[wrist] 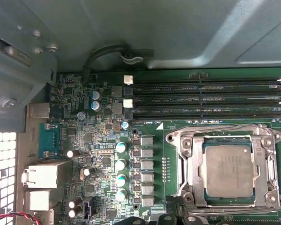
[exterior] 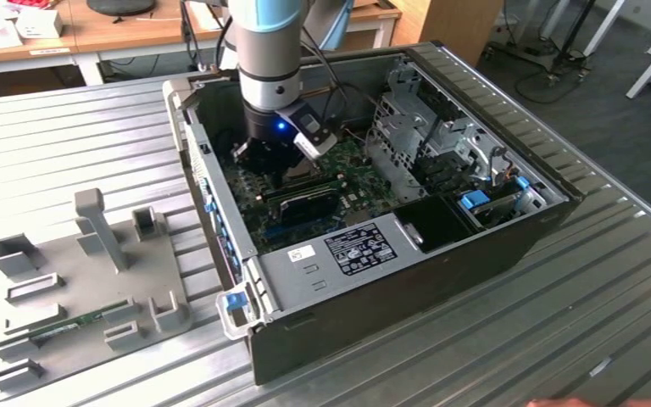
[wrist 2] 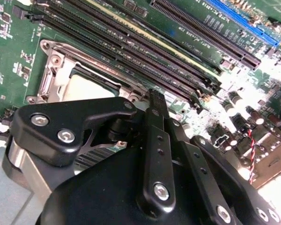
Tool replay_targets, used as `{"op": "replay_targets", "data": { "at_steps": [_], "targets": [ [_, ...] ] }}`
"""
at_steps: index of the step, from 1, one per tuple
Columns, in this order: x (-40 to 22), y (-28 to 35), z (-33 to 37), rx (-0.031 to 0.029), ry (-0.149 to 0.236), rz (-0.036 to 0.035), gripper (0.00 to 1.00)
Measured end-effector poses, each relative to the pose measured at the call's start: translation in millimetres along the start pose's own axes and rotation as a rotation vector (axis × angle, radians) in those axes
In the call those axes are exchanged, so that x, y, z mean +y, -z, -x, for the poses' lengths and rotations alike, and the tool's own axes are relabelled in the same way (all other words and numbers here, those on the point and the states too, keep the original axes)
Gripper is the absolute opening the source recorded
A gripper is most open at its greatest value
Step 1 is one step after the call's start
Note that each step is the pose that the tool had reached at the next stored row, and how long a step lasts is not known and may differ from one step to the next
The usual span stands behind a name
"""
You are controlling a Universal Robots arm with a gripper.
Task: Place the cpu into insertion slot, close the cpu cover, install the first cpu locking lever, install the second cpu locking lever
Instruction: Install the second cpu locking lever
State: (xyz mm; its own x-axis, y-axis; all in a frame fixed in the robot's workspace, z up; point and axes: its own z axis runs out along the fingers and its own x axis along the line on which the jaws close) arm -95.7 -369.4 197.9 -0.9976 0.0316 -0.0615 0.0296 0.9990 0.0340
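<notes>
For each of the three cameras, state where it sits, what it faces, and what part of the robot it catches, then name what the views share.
Exterior view: off the arm, above the table, looking down into the open computer case; the arm reaches into it.
First wrist view: on the arm, looking straight onto the motherboard; the cpu sits in the insertion slot under the closed cpu cover.
Second wrist view: on the arm, looking obliquely past the gripper at the memory slots.
Shared: both wrist views show the cpu and cover.
</notes>
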Motion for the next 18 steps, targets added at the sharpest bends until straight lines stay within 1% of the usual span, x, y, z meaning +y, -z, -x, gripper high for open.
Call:
{"op": "replay_targets", "data": {
  "at_steps": [11, 18],
  "targets": [
    [-0.1, -2.8, -0.9, -0.0001, 0.000, 0.0000, 0.10],
    [0.0, -2.6, -0.9, -0.0003, 0.000, 0.0000, 0.10]
  ]
}}
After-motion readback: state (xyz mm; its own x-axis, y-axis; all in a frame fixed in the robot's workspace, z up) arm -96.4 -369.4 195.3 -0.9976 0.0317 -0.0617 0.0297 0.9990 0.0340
